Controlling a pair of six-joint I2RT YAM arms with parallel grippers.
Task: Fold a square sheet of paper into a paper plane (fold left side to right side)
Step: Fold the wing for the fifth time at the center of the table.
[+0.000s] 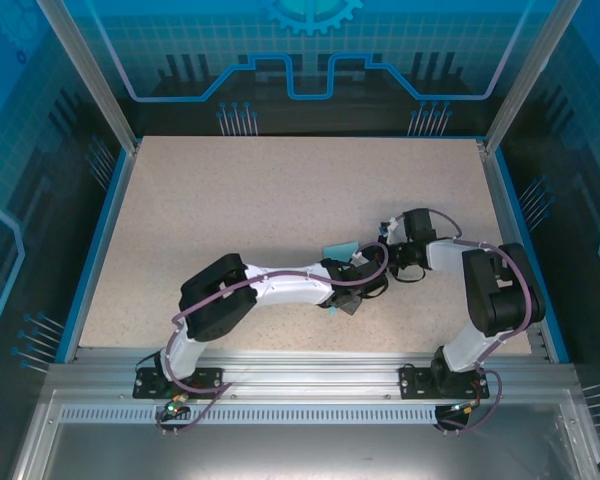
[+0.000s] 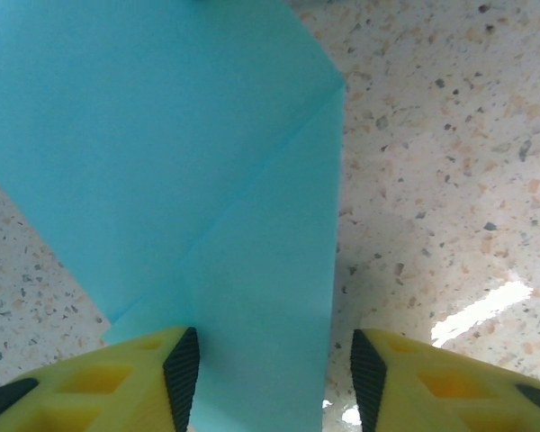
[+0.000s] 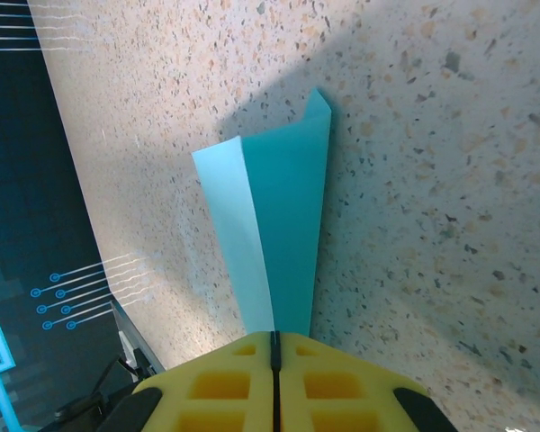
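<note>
The light-blue sheet of paper [image 1: 340, 248] is partly folded and sits mid-table between the two arms. In the left wrist view the paper [image 2: 189, 153] lies on the table with a diagonal crease, and a strip of it runs down between the fingers of my left gripper [image 2: 274, 382]. That gripper is open, its black pads apart on either side of the strip. My right gripper [image 3: 273, 346] is shut on one end of the paper [image 3: 288, 207], which stands up from the table as a narrow creased flap. Seen from above, the left gripper [image 1: 358, 290] and right gripper [image 1: 385, 252] are close together.
The speckled beige table [image 1: 280, 190] is bordered by a blue rim and glass walls. The left arm [image 1: 270, 285] reaches across the front middle, and the right arm [image 1: 490, 285] bends in from the right. Open table surface extends to the back and left.
</note>
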